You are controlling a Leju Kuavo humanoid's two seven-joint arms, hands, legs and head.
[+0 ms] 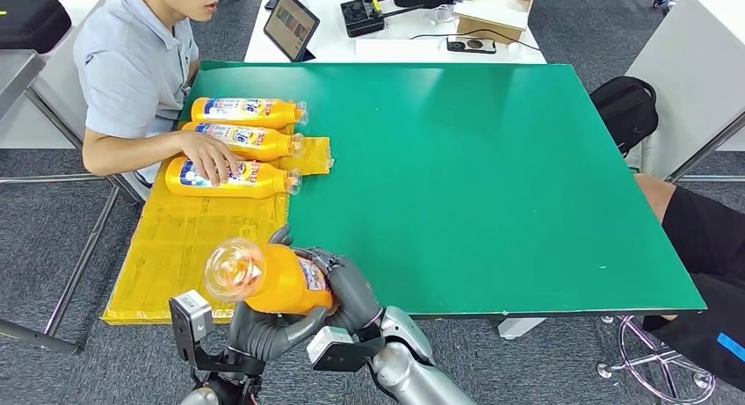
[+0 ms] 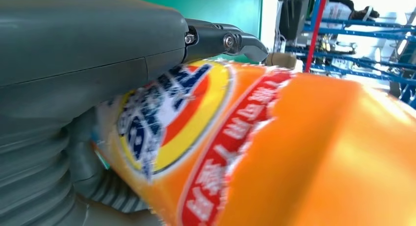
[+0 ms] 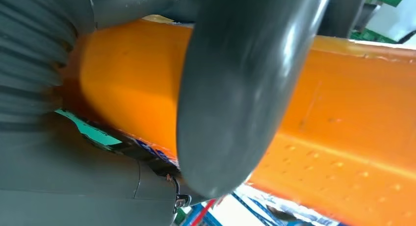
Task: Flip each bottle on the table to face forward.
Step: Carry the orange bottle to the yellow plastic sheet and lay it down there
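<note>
1. A person in a light blue-grey shirt [image 1: 132, 67] sits at the upper left of my head view, forearm laid across the bench's left edge.
2. A tablet [image 1: 291, 25] leans upright on a white desk [image 1: 351, 47] along the top of the frame, beyond the green bench [image 1: 492, 177].
3. A black device with cables [image 1: 363, 16] sits right of the tablet; an open cardboard box [image 1: 496, 5] lies further right.
4. A yellow sheet [image 1: 189, 247] covers the bench's lower left part.
5. A black backpack [image 1: 625, 111] rests on the grey floor at the right.
6. Another person's leg in black shorts [image 1: 703, 247] shows at the right edge.
</note>
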